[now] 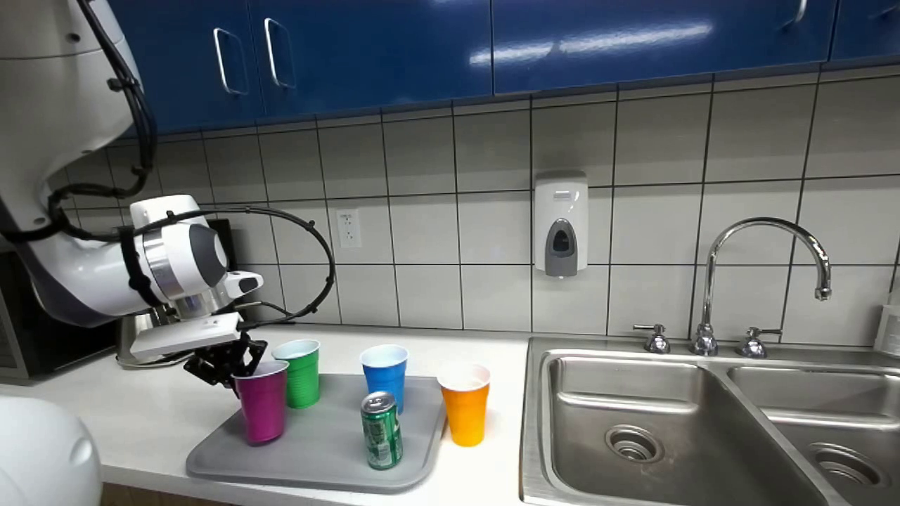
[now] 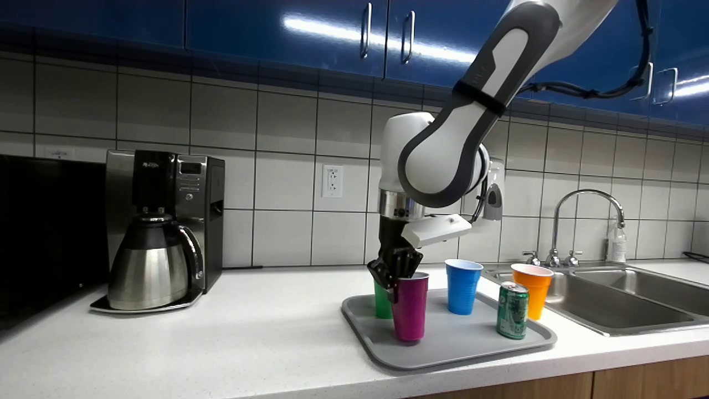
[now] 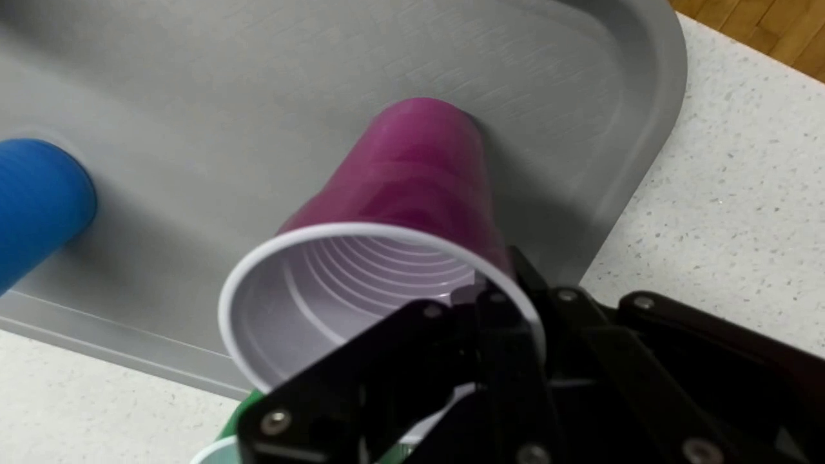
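Observation:
A magenta cup with a white inside [image 1: 264, 411] [image 2: 411, 310] [image 3: 419, 167] is at the tray's end, roughly upright; I cannot tell if its base touches the tray. My gripper [image 1: 242, 369] [image 2: 394, 280] [image 3: 506, 290] is shut on its rim, one finger inside and one outside the wall. A green cup [image 1: 302, 376] [image 2: 382, 302] stands close behind it, mostly hidden in the wrist view [image 3: 233, 415]. A blue cup [image 1: 385, 376] [image 2: 462, 291] [image 3: 38, 200] and a green can [image 1: 382, 436] [image 2: 512, 313] stand on the grey tray [image 1: 316, 460] [image 2: 448, 343] [image 3: 258, 96].
An orange cup [image 1: 466, 414] [image 2: 536, 291] stands on the counter beside the tray. A steel double sink [image 1: 626, 393] with a tall faucet [image 1: 710, 281] lies past it. A coffee maker with a carafe [image 2: 152, 266] stands on the counter. Blue cabinets [image 1: 373, 56] hang above.

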